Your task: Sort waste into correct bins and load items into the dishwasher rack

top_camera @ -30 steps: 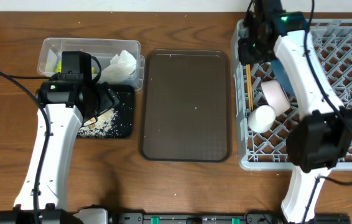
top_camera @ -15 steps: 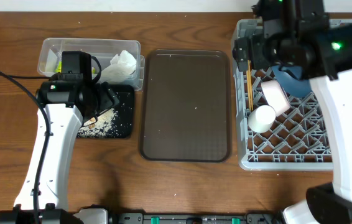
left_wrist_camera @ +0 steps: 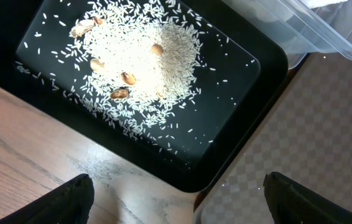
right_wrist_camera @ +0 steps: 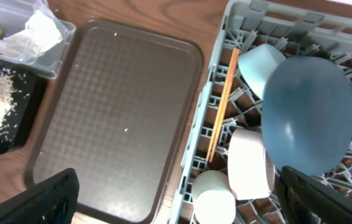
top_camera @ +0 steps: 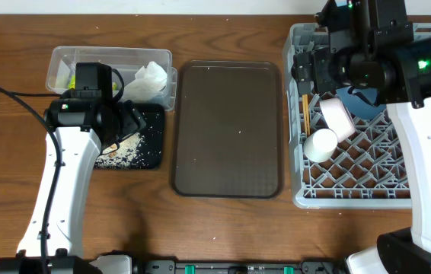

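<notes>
Chopsticks (right_wrist_camera: 222, 104) lie in the rack (right_wrist_camera: 196, 149), apart from the spread right fingers (right_wrist_camera: 48, 199)

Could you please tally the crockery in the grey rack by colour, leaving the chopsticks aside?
Blue: 2 (dark blue plate-bowl, small light blue bowl)
White: 2 (white bowl, small white cup)
Total: 4

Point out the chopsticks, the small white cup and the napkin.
chopsticks (right_wrist_camera: 223, 102), right wrist view, midway along the sticks
small white cup (right_wrist_camera: 214, 198), right wrist view, middle of its body
napkin (top_camera: 151, 79), overhead view, centre of the crumple
</notes>
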